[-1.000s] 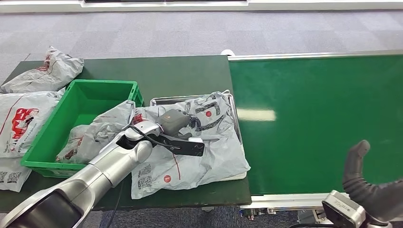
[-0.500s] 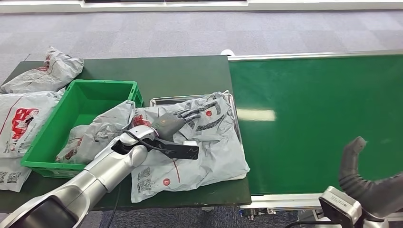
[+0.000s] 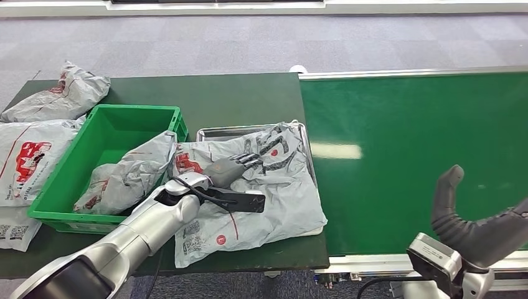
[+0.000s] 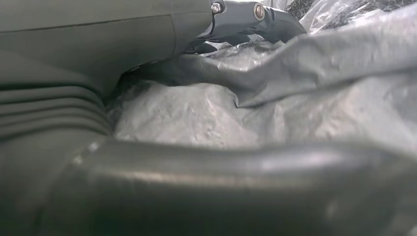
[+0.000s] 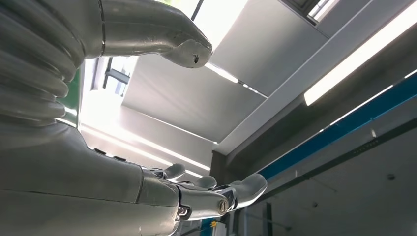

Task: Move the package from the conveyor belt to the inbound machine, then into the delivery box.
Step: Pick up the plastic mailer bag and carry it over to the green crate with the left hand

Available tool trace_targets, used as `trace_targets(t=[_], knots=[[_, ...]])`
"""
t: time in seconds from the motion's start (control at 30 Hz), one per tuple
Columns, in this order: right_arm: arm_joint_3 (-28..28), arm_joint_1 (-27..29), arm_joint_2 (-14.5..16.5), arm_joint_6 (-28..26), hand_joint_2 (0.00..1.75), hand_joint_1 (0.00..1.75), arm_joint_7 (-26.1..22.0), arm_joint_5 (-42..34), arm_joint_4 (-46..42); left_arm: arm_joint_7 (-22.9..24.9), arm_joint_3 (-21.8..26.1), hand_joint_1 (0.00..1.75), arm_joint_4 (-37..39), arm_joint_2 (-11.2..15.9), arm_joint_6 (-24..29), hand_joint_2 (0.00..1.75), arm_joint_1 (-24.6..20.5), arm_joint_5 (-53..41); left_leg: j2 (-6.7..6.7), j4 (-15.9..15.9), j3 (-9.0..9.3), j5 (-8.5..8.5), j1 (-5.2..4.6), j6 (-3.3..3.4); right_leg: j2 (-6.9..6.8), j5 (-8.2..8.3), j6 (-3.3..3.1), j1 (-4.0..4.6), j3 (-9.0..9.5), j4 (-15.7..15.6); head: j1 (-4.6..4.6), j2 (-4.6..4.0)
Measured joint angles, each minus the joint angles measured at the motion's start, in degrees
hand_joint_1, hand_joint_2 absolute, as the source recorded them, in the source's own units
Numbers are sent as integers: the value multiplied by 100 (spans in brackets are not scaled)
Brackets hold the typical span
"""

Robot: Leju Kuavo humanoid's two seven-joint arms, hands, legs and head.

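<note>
While the left hand (image 3: 233, 167) lies flat, fingers apart, on the package (image 3: 274, 199), the belt (image 3: 411, 156) lies bare.

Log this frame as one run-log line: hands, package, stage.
left hand: open, resting flat on grey package | package: on metal tray beside green bin | right hand: empty, raised by conveyor belt | stage: package not gripped

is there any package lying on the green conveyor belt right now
No, in the head view the conveyor belt surface is bare green; the grey package lies on the metal tray beside it, under the left robot hand.
</note>
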Motion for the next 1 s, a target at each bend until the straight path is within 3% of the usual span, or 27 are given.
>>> trace_targets(t=[0.03,0.13,0.17,0.33,0.53,0.83,1.0], knots=[[14,-16,0,0,175,0,1,5,10,1,0,21,68,-33,-32,44,-14,-16,0,0,0,0,0,0,0,0,0,0,0,0,0,0],[35,-72,0,0,175,0,10,20,28,9,0,152,313,-192,-170,175,-60,-55,-5,0,3,0,0,1,-6,0,0,0,5,0,-1,0],[37,-88,0,0,175,0,23,22,30,10,0,175,401,-267,-194,175,-78,-72,-11,0,4,1,-1,1,-12,-1,0,-1,9,-1,0,0],[58,-115,0,0,175,0,127,40,27,8,0,175,696,-578,-94,175,-185,-275,-39,0,9,3,-6,7,-43,-4,6,-7,27,-2,1,0],[107,-71,0,0,175,0,112,58,19,9,0,175,765,-675,123,175,-263,-350,-36,0,15,7,-9,11,-41,-3,7,-9,30,-2,0,0],[140,-12,1,0,175,0,79,57,10,7,4,175,762,-692,338,175,-278,-393,-35,0,17,8,-7,9,-39,-1,6,-7,27,-1,0,0],[149,185,26,-2,175,0,-41,43,-72,4,114,175,268,-417,732,175,-231,-588,-27,-1,9,9,-7,8,-31,1,2,-6,14,0,-1,0]])
